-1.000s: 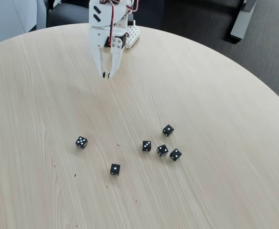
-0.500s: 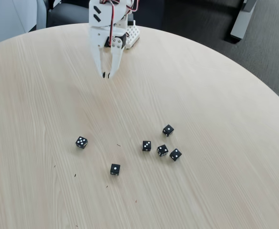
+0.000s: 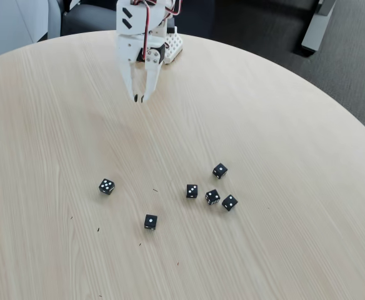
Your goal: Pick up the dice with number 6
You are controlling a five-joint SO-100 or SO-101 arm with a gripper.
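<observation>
Gripper (image 3: 140, 98) closed, empty, far over desk (image 3: 282, 125) | dice with number 6 (image 3: 212, 197) near-right: light, hard, slick; pinch 2 opposite flat sides.

Round pale wood table (image 3: 282, 112), dark carpeted floor (image 3: 351, 69) behind, even light

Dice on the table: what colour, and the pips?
The dice are black with white pips, lying on the light wood table; clearest in the fixed view.

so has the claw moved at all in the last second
No. The claw hangs at the same spot near the table's far edge, tips together, well away from the dice.
</observation>
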